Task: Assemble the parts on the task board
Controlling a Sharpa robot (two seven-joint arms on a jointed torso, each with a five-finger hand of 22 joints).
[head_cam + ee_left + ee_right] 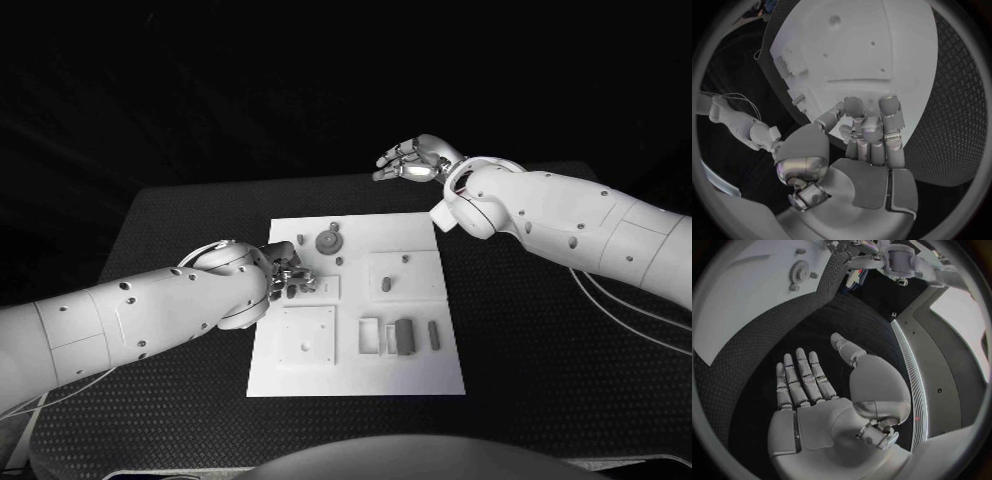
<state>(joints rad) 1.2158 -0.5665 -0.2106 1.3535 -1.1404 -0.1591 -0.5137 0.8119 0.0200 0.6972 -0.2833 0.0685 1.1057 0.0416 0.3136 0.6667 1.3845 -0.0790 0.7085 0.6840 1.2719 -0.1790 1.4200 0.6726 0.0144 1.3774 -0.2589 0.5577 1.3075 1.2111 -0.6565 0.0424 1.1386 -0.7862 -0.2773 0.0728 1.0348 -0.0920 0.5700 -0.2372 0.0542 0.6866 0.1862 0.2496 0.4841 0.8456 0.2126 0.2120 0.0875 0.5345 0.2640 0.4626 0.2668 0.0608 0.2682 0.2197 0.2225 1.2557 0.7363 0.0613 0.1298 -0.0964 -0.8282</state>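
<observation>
Several parts are lying loose on the task board (418, 375), so the assembly is looking, to my judgement, far from finished. A gear-like part (330, 241) is sitting near the board's twelve o'clock edge with a small peg (300, 239) just beside it at nine o'clock, and a row of narrow pieces (400, 335) is waiting toward five o'clock, apparently not yet placed.

The left hand (289, 276) is working over the board's nine o'clock edge, its fingers (871, 129) curling together over the surface. Whether they are pinching a part I cannot tell, since the fingertips are hiding whatever lies beneath.

The right hand (415, 159) is hovering off the board past its one o'clock corner, fingers (801, 375) spread apart and holding nothing.

Which recesses are already filled is too small to make out.
</observation>
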